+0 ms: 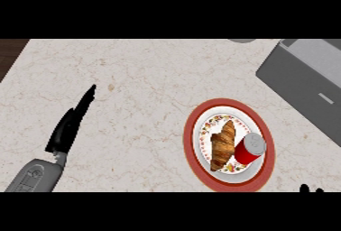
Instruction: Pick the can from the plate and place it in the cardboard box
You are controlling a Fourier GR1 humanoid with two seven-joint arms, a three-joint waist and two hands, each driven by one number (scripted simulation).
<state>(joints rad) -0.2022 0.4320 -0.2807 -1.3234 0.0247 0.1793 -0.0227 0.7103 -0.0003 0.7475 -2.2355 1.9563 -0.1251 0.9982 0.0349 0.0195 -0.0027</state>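
Note:
A red can point(250, 148) with a silver top stands on the right side of a red-rimmed plate point(200, 115), beside a brown croissant point(223, 144). My left hand point(70, 124) lies at the left of the counter, well away from the plate, its fingers straight and pointing away from me. Of my right hand point(310, 188) only black fingertips show at the lower right edge, below and to the right of the plate. No cardboard box is recognisable; a grey box-like thing point(303, 81) sits at the upper right.
The marble counter point(146, 76) stretches wide between my left hand and the plate. A dark strip of the counter's edge point(10, 52) shows at the upper left. A small grey object point(243, 40) peeks in at the top edge.

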